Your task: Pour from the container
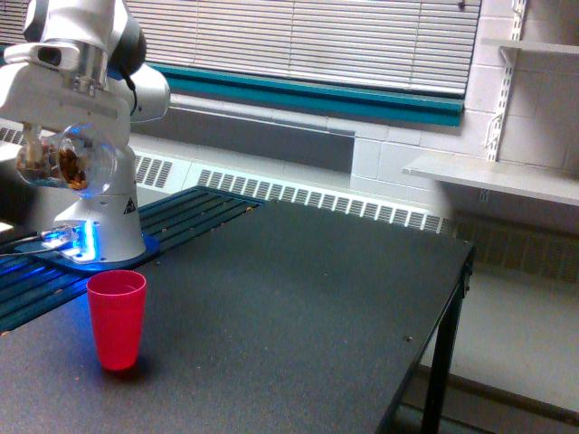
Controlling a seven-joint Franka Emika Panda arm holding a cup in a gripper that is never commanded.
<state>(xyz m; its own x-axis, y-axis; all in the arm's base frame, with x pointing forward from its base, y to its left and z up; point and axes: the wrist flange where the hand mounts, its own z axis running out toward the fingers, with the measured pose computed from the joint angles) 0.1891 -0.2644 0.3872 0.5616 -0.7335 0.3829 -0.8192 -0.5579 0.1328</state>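
blinds (308, 36) – white shelves (493, 176)
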